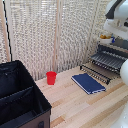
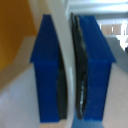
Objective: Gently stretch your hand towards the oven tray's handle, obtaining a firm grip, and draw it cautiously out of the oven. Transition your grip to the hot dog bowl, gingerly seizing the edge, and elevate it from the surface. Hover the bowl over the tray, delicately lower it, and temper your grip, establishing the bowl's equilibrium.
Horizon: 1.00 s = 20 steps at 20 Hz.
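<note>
Wooden tabletop carries 1 red cup near the slatted screen, 1 dark blue book lying flat beside it toward the exterior view's right, and 1 large black fabric bin at the exterior view's left. Oven stands at the exterior view's right with its door down and the oven tray pulled forward, its handle just above the book's far corner. High by the oven, the hot dog bowl is held off the surface at the white arm's end. In the wrist view the gripper has its 2 blue fingers clamped on the bowl's thin white rim, with yellow-orange showing beside them.
</note>
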{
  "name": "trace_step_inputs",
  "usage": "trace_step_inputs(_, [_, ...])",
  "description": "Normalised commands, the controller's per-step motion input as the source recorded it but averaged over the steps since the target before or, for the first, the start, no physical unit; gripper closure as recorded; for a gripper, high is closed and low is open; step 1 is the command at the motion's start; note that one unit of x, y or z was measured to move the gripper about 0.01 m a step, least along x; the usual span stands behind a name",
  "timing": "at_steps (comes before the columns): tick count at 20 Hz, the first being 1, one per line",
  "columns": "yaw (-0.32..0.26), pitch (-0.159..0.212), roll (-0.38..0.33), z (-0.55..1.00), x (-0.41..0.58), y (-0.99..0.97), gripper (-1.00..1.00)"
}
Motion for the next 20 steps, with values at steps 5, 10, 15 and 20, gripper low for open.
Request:
trace_step_inputs(5, [-0.108,0.072,0.017,-0.34,-0.165,-0.39,1.00])
trace_step_inputs(10, [-0.105,0.068,0.016,-0.37,-0.248,-0.19,1.00])
trace_step_inputs(15, [-0.086,0.073,0.036,-0.21,-0.175,-0.26,1.00])
trace_step_inputs(20, [-0.120,0.017,0.005,-0.17,-0.218,-0.17,1.00])
